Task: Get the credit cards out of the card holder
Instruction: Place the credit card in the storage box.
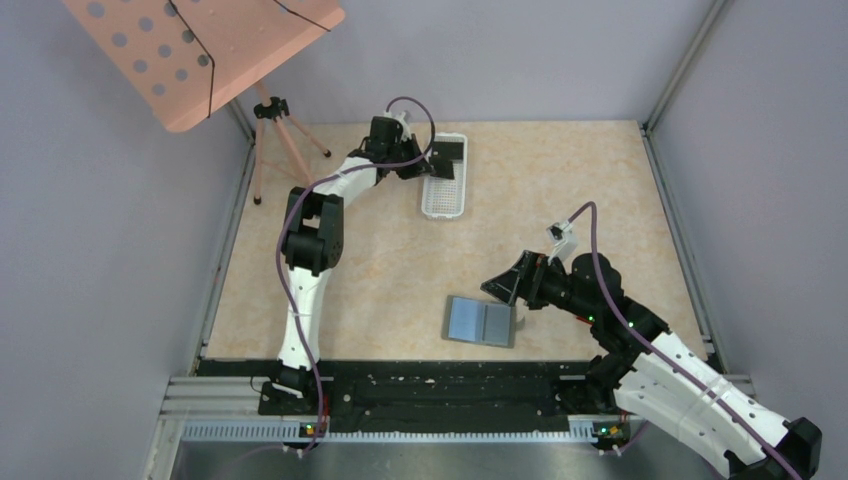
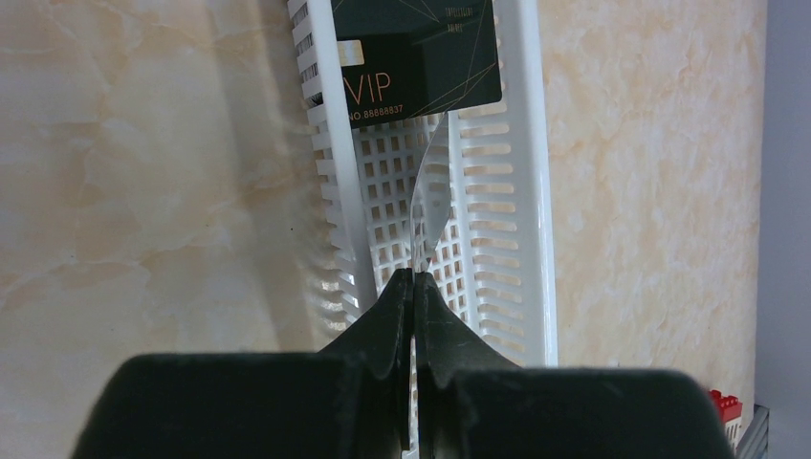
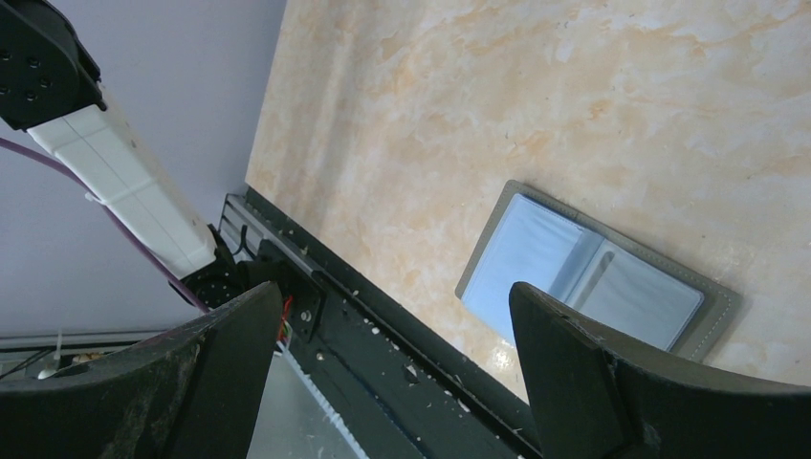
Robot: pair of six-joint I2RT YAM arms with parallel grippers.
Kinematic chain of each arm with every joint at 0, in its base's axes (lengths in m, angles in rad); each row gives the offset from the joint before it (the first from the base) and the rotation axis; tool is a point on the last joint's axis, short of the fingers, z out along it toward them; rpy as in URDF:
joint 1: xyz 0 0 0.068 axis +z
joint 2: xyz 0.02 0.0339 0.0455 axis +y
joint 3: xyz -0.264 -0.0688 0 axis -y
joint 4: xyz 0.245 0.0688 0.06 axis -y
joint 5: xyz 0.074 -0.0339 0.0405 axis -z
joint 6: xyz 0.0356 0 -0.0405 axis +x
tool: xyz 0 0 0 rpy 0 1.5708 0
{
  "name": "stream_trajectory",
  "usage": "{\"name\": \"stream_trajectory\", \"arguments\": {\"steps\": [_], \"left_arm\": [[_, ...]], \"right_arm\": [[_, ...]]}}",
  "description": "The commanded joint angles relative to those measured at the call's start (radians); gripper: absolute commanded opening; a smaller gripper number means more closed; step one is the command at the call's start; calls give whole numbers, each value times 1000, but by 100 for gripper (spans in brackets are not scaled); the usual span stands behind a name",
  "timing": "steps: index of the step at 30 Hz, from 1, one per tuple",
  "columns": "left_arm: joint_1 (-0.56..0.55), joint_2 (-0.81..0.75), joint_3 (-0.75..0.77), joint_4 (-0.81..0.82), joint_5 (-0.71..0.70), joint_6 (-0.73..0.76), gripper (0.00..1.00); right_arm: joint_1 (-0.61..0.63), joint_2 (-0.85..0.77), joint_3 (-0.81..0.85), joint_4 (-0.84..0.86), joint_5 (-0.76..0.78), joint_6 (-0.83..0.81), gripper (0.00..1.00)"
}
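The card holder [image 1: 480,320] lies open and flat near the front centre, showing blue-grey pockets; I see no card in it in the right wrist view [image 3: 583,273]. My right gripper [image 1: 503,283] hangs open and empty just above and behind it [image 3: 394,292]. My left gripper [image 1: 432,160] is over the white perforated basket [image 1: 443,195] at the back. In the left wrist view it [image 2: 414,275] is shut on a thin pale card [image 2: 430,191], seen edge-on and bowed, above the basket floor. A black VIP card [image 2: 418,57] lies in the basket's far end [image 1: 448,153]. The red card is out of view.
A pink perforated board [image 1: 200,50] on a tripod [image 1: 275,130] stands at the back left. Grey walls close the table's sides and back. A black rail [image 1: 420,385] runs along the front edge. A small red thing [image 2: 724,406] shows at the left wrist view's corner.
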Motion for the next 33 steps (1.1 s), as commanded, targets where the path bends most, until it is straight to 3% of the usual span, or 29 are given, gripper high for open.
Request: {"name": "stream_trajectory", "arguments": {"steps": [1, 22, 33], "left_arm": [[2, -55, -10, 48, -15, 14, 0], [10, -39, 74, -19, -33, 62, 0], [12, -117, -27, 41, 22, 57, 0]], "right_arm": [[-4, 0, 4, 44, 7, 8, 89], [-4, -7, -4, 67, 13, 39, 89], [-4, -18, -10, 74, 7, 41, 89]]}}
